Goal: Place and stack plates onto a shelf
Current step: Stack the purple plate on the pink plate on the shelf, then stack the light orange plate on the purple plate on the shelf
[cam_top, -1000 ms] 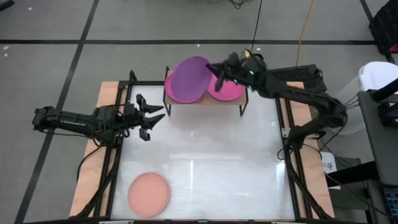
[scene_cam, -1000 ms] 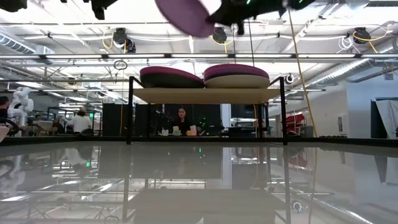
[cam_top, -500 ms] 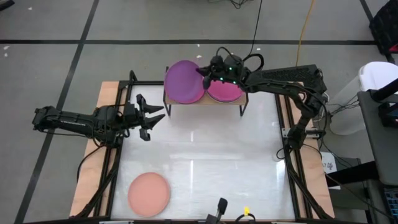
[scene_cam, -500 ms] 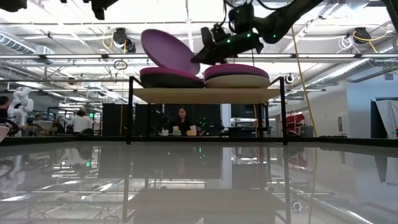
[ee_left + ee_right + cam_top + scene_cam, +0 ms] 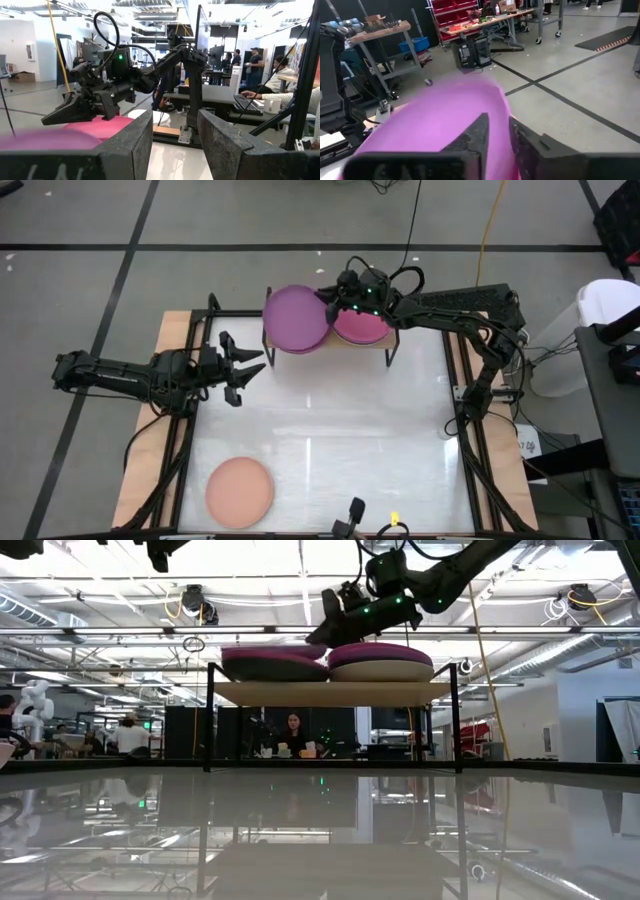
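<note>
Across the white tabletop (image 5: pixel 330 450), framed by wooden side edges, the far side carries the shelf (image 5: pixel 385 342), a low stand with a light wood top on thin black legs. On the shelf sit two stacks of plates side by side: the left stack is topped by the purple plate (image 5: pixel 295 318), which lies flat in the low view (image 5: pixel 270 655), and the right stack is topped by a magenta plate (image 5: pixel 362 326), with a beige plate (image 5: pixel 385 670) showing beneath it in the low view. The right arm reaches in from the right side of the tabletop, and the right tool (image 5: pixel 328 302) sits above the gap between the two stacks, at the purple plate's right edge; its fingers (image 5: pixel 470 135) stand narrowly apart around that plate's rim, opening and no longer clenched on it. The left arm lies along the left edge of the tabletop, its left tool (image 5: pixel 242 368) released, fingers partly open, holding nothing and well apart from the shelf. A peach plate (image 5: pixel 239 490) rests alone on the near-left part of the tabletop, well apart from both tools.
</note>
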